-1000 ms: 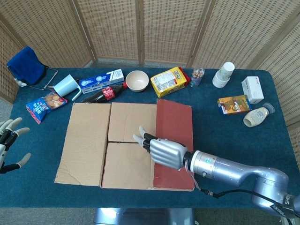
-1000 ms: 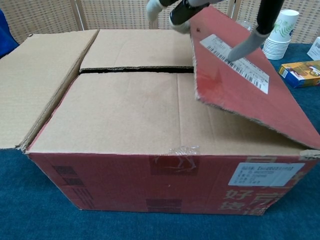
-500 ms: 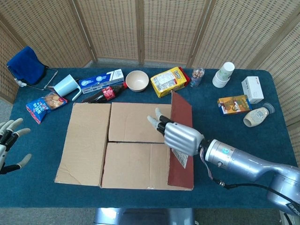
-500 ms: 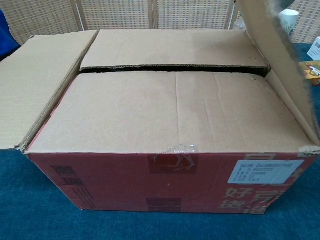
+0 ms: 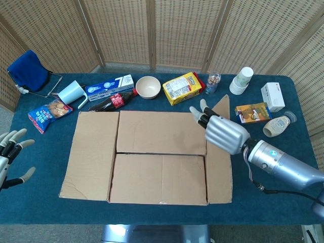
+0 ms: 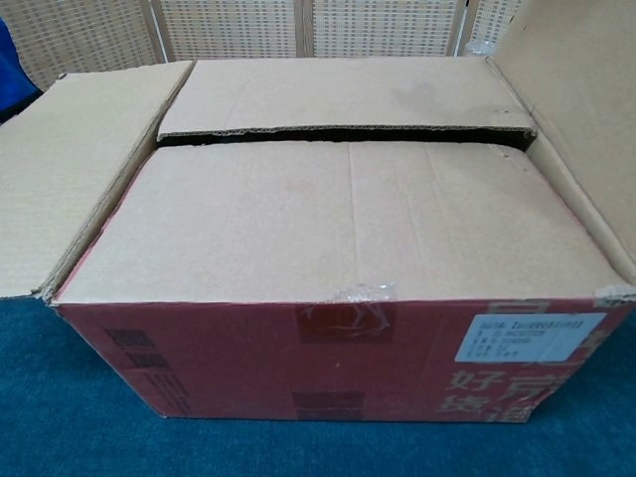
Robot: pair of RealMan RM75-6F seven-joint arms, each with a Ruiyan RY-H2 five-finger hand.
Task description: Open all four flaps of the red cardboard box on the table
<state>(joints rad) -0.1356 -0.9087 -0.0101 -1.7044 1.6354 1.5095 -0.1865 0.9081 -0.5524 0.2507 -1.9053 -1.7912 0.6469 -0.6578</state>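
Since half a second ago the right flap [image 5: 218, 167] has swung from upright out toward the worktop's right edge, brown inside facing up, and the right robot hand [image 5: 223, 133] has moved right with it, fingers spread and gripping nothing, resting against the flap's far part. The red cardboard box [image 6: 338, 353] sits mid-worktop [image 5: 263, 167] toward the near edge. Its left flap [image 5: 91, 154] lies folded out; the far flap [image 5: 162, 131] and near flap [image 5: 158, 178] lie shut. The left robot hand [image 5: 10, 158] hangs open off the left edge.
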